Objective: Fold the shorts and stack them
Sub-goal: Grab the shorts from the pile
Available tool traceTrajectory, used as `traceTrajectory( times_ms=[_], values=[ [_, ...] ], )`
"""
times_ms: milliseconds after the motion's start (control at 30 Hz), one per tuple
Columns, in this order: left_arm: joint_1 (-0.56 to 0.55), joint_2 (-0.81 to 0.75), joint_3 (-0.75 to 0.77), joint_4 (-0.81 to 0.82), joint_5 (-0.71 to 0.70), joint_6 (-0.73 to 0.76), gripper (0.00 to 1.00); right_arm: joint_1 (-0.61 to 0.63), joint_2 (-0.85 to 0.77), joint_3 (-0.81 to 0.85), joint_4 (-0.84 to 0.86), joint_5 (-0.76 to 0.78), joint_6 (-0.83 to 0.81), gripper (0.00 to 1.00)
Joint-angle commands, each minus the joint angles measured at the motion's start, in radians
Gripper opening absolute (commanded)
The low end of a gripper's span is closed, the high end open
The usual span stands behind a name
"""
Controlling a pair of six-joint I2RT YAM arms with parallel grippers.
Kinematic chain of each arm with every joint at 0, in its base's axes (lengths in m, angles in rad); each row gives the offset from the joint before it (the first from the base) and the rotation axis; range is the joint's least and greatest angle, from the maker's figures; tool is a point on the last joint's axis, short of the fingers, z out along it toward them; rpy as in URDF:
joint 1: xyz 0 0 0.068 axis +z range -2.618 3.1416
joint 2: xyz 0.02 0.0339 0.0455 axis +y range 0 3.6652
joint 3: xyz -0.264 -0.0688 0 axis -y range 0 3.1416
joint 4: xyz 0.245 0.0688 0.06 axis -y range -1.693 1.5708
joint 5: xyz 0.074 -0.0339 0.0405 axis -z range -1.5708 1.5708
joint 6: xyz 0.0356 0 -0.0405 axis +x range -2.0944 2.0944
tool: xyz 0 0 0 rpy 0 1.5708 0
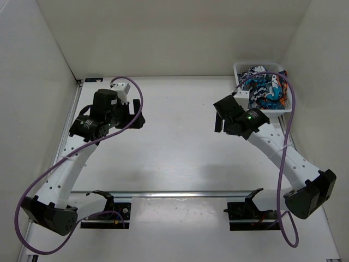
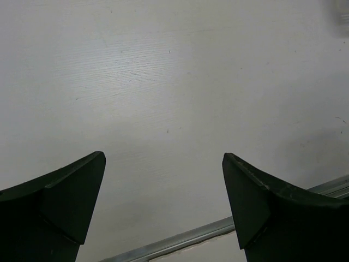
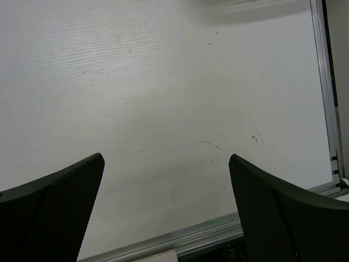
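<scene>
The shorts [image 1: 265, 91], printed in blue, orange, white and black, lie bunched in a white mesh basket [image 1: 239, 71] at the far right of the table in the top view. My right gripper [image 1: 221, 115] hangs open and empty just left of the basket; its wrist view [image 3: 166, 161] shows only bare table between the fingers. My left gripper [image 1: 137, 115] is open and empty over the left part of the table, far from the shorts; its wrist view [image 2: 163, 158] also shows only bare table.
White walls close in the table at the back and both sides. A metal rail [image 1: 180, 193] runs across the near edge, by the arm bases. Purple cables [image 1: 286, 142] loop along both arms.
</scene>
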Motion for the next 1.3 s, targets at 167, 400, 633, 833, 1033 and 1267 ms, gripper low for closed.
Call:
traceTrajectory(
  times_ms=[167,400,633,833,1033,1267],
  values=[
    [0.002,0.002,-0.030,-0.007,0.013,-0.032,1.00,-0.003,-0.014,0.006,0.040,0.009,0.021,1.00],
    [-0.008,0.037,-0.050,-0.007,0.004,-0.032,1.00,-0.224,-0.002,0.032,0.182,-0.067,-0.117,1.00],
    [-0.035,0.079,-0.062,-0.023,-0.122,-0.043,1.00,-0.550,0.203,0.221,0.333,-0.406,-0.162,1.00],
    [-0.044,0.091,-0.062,-0.023,-0.122,-0.079,1.00,-0.701,0.563,0.574,0.342,-0.471,-0.125,1.00],
    [-0.044,0.164,-0.039,-0.064,-0.131,-0.061,1.00,-0.787,0.979,1.067,0.230,-0.601,-0.075,1.00],
    [-0.054,0.198,-0.011,-0.084,-0.154,-0.072,1.00,-0.810,1.130,1.207,0.264,-0.672,0.008,0.21]
  ],
)
